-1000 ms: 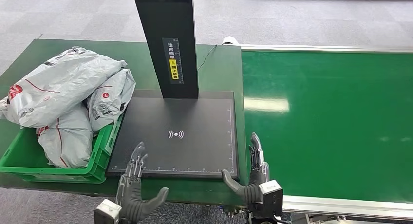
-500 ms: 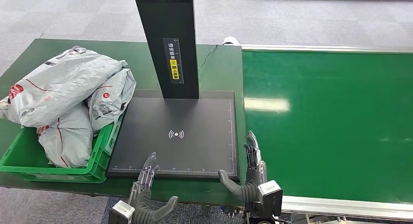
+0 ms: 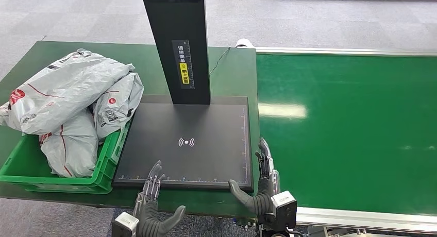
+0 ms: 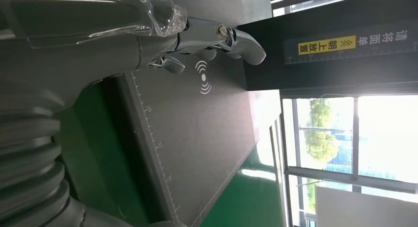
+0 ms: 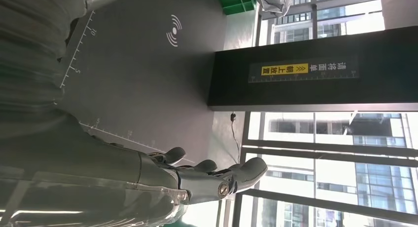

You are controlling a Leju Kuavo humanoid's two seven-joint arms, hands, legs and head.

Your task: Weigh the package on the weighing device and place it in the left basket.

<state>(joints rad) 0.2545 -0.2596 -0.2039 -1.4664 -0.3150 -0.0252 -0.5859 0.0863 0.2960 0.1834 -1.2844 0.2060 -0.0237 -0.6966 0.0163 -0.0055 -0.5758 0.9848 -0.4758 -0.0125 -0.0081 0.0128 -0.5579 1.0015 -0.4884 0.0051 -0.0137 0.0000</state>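
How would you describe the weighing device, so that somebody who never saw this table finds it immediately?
On the green table, between the green basket of grey packages and the shiny conveyor belt, lies a flat black plate. It alone carries a white wave symbol at its centre, ruler marks on its edges, and a black column behind.

Scale (image 3: 185,144) at centre of the surface (image 3: 232,72), its post (image 3: 178,46) rising from its rear edge. Basket (image 3: 31,178) at left, touching the scale, with packages (image 3: 62,92) heaped in it. Conveyor (image 3: 350,129) at right.
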